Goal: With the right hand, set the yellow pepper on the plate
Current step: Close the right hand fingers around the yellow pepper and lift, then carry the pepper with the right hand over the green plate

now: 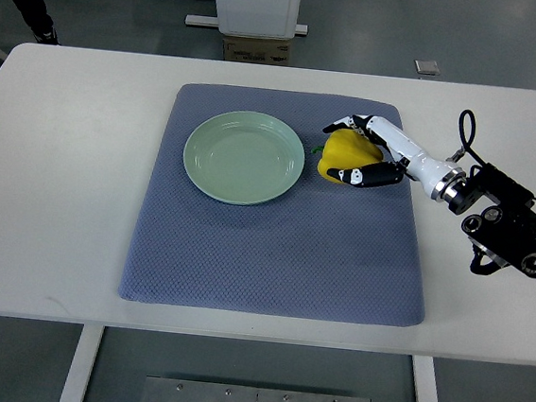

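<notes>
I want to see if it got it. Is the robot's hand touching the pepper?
Touching. The top view shows the right hand wrapped around the pepper, fingers curled against its near and far sides with no gap. The pepper sits beside the plate.

The yellow pepper (346, 152) (with a small green stem toward the plate) lies just beside the right rim of the empty pale green plate (244, 157), not touching it.

Right hand (363, 153) clasping yellow pepper (346, 154), beside green plate (244, 157), blue mat (273, 249)
</notes>
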